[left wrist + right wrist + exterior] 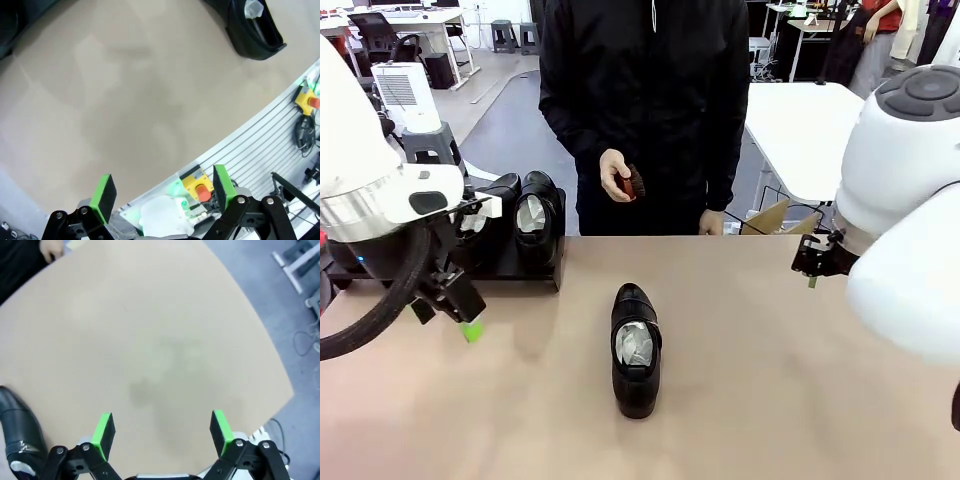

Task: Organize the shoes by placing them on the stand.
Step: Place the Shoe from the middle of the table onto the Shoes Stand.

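While two glossy black leather shoes (pixel 515 215) already sit on the low matte-black stand (pixel 510 270), a third shoe (pixel 635 350) lies mid-tabletop (pixel 770 380), so either wide-jawed, empty gripper, left (pixel 455 315) or right (pixel 162 432), must next descend and grasp it.

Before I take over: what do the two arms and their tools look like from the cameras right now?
Both arms are glossy white with rounded housings; the left one has a grey band and a thick black cable looping under it. Each tool, left tool and right tool, is a black linkage frame with bolted joints, ending in two fingers with bright green pads. The person wears a black long-sleeved jacket.
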Robot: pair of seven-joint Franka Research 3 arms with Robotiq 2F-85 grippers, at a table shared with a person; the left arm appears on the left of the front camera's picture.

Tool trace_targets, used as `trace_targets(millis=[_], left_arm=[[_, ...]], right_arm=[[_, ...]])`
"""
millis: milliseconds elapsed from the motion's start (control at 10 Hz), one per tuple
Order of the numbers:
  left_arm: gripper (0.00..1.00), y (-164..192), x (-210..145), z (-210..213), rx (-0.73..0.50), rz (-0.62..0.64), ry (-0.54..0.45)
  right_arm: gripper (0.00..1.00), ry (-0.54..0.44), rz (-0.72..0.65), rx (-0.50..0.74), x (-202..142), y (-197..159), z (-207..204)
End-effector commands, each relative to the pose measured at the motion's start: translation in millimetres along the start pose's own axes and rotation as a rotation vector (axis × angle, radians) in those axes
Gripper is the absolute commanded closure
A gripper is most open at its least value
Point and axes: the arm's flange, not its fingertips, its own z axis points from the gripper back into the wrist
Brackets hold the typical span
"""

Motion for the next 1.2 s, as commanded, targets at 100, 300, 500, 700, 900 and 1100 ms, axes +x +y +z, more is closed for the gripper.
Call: trace_targets(millis=[100, 300, 500, 700, 900, 1100], left_arm=[[0.0, -18, 8, -8, 0.069, 0.011, 0.009], [0.0, -71, 50, -44, 0.089, 0.134, -0.115], [0.0, -91, 83, -82, 0.133, 0.379, -0.227], [0.0, -97, 107, -106, 0.193, 0.502, -0.257], [0.0, -99, 122, -118, 0.219, 0.557, -0.253], [0.0, -110, 123, -125, 0.181, 0.528, -0.211]], right_arm=[[0.0, -0.038, 0.046, 0.015, -3, 8, 12], [0.0, -0.038, 0.046, 0.015, -3, 8, 12], [0.0, -0.038, 0.046, 0.015, -3, 8, 12], [0.0, -0.038, 0.046, 0.015, -3, 8, 12], [0.0, -0.038, 0.046, 0.015, -3, 8, 12], [0.0, -0.038, 0.046, 0.015, -3, 8, 12]])
